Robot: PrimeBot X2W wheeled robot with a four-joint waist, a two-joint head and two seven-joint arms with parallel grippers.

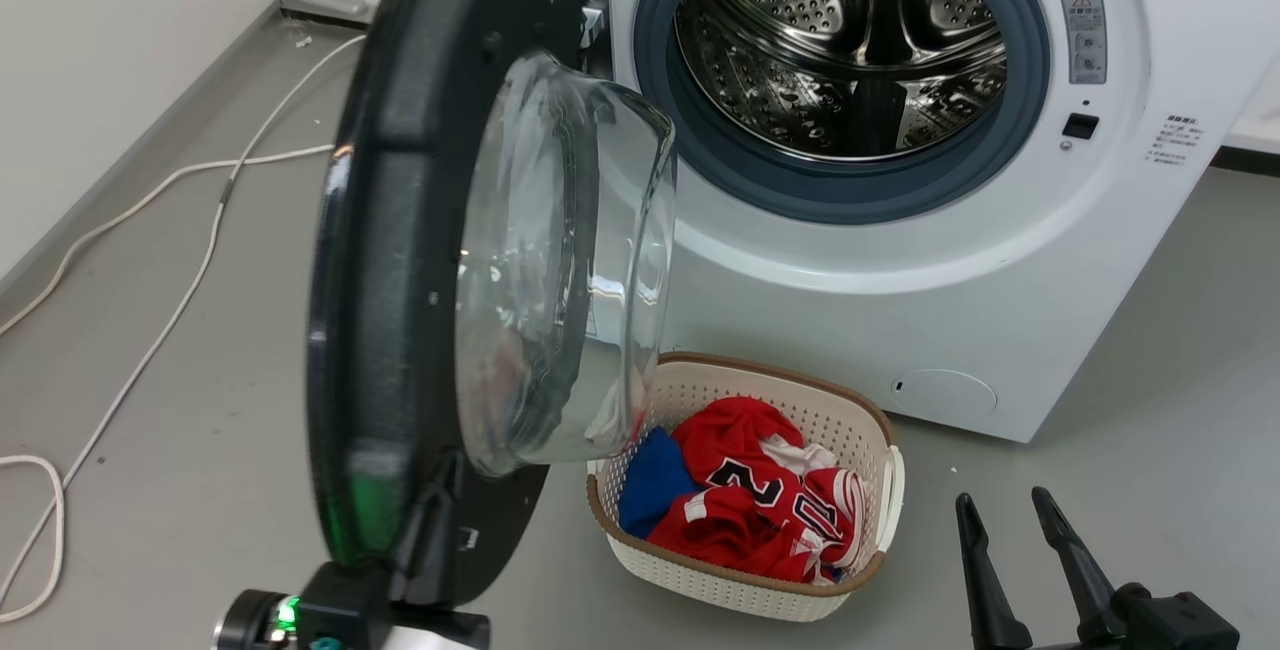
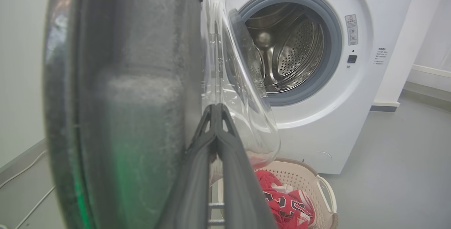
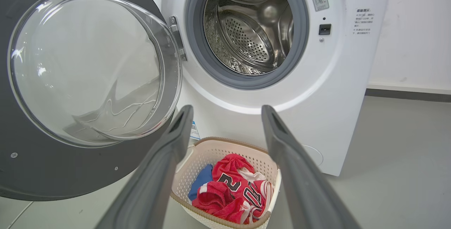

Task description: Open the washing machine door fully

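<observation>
Washing machine door [image 1: 390, 260], round glossy black, hung open; left pincer [image 2: 215, 111] closed against it; right pincer [image 3: 227, 110] spread, empty.

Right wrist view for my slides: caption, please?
Open right gripper faces the swung-out washing machine door, steel drum and laundry basket.

- Laundry basket [image 1: 740, 592]: white, perforated woven-look walls, brown rim, side handle; stands on floor.
- Red jersey [image 1: 745, 500]: crumpled in basket, white trim, black numerals partly showing.
- Blue cloth [image 1: 650, 495]: in basket, left of jersey, touching it.
- White cables [image 1: 280, 156]: trailing loose over floor, left side.
- Floor [image 1: 1150, 350]: plain grey.
- Wall [image 1: 100, 50]: pale, far left.
</observation>
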